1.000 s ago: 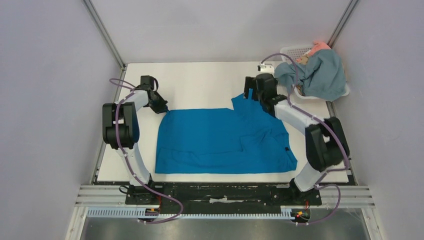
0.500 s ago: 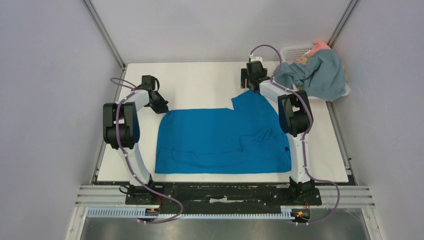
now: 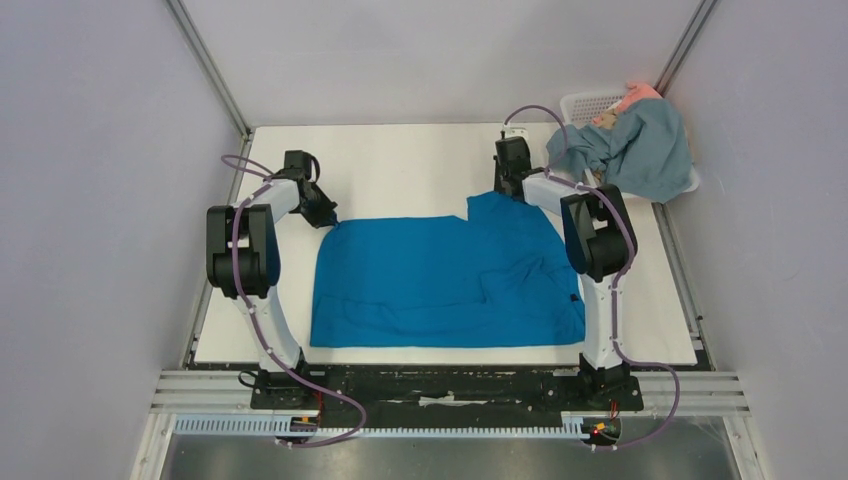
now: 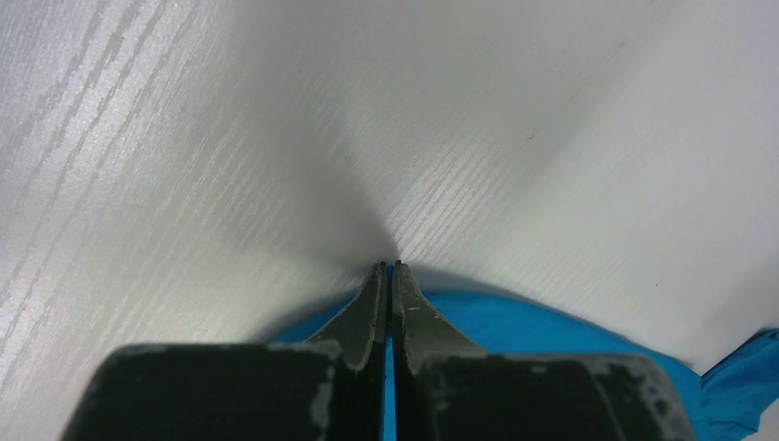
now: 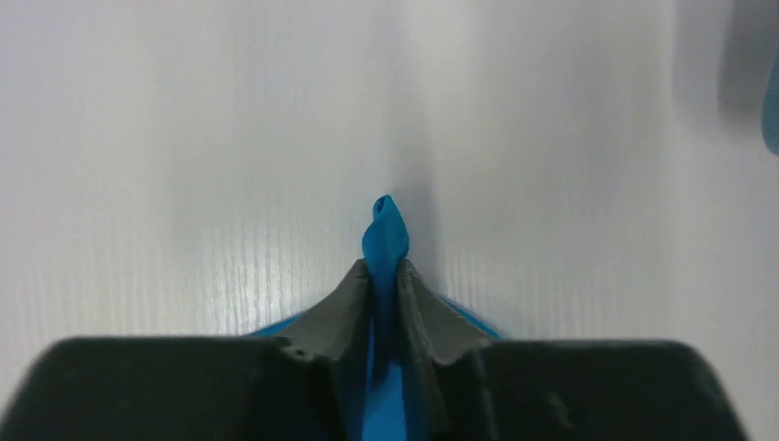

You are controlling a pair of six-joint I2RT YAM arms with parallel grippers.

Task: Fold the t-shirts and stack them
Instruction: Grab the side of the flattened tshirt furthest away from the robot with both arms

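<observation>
A cobalt-blue t-shirt [image 3: 440, 280] lies spread flat on the white table. My left gripper [image 3: 328, 218] is at its far left corner, shut on the hem; in the left wrist view the gripper [image 4: 387, 266] pinches a thin strip of blue cloth [image 4: 551, 322]. At the far right corner, my right gripper [image 3: 500, 192] is shut on the cloth too. The right wrist view shows that gripper [image 5: 384, 266] with a blue fold [image 5: 384, 225] poking out past its tips. A grey-blue t-shirt [image 3: 640, 150] hangs over the basket, with salmon-pink cloth [image 3: 640, 95] behind it.
The white lattice basket [image 3: 585, 103] stands at the back right corner, close to my right wrist. Bare white table [image 3: 400, 160] stretches behind the blue shirt. Grey walls and metal posts enclose the table on three sides.
My right arm swung back to the shirt's far right corner and its jaws closed on the cloth there. The left arm has not moved.
</observation>
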